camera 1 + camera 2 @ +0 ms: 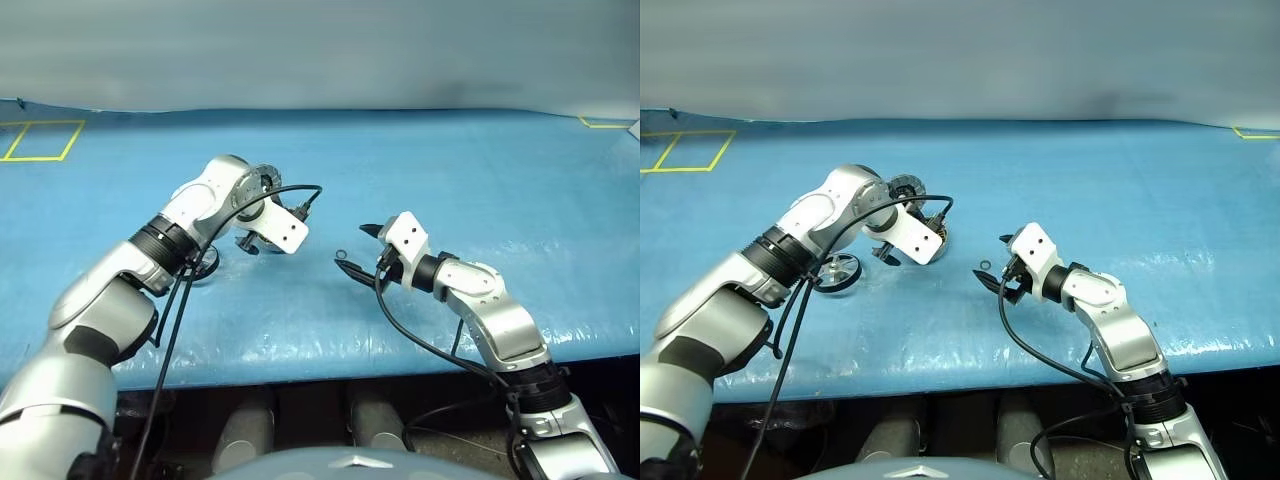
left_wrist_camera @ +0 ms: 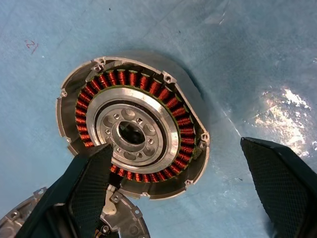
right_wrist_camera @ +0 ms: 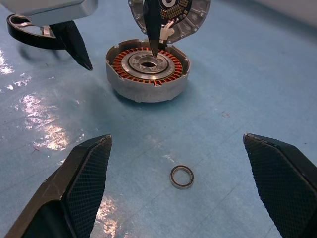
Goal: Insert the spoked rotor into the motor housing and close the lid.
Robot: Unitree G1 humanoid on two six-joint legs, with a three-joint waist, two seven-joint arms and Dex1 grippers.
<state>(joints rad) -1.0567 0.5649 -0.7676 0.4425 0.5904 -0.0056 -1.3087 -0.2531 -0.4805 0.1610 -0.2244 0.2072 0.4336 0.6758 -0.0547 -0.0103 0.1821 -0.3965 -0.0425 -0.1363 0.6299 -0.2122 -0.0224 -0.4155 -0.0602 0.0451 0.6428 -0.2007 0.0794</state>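
The motor housing (image 3: 130,84), a round silver puck with copper windings, lies on the blue table, and its lid (image 3: 190,17) stands upright at its far edge. My left gripper (image 2: 173,146) hangs open over it, pointing down. One of its fingers (image 3: 150,27) is above the housing's grey centre and the other finger (image 3: 74,42) is outside the rim. The spoked rotor (image 1: 840,270) lies flat on the table to the left of the housing, partly behind my left forearm. To the right, my right gripper (image 1: 995,262) is open and holds nothing, facing the housing (image 1: 938,228).
A small dark ring (image 3: 182,176) lies on the blue sheet between my right gripper's fingers and the housing. Yellow tape squares (image 1: 40,140) mark the table's far left. The table's front edge (image 1: 330,365) runs just before my arms.
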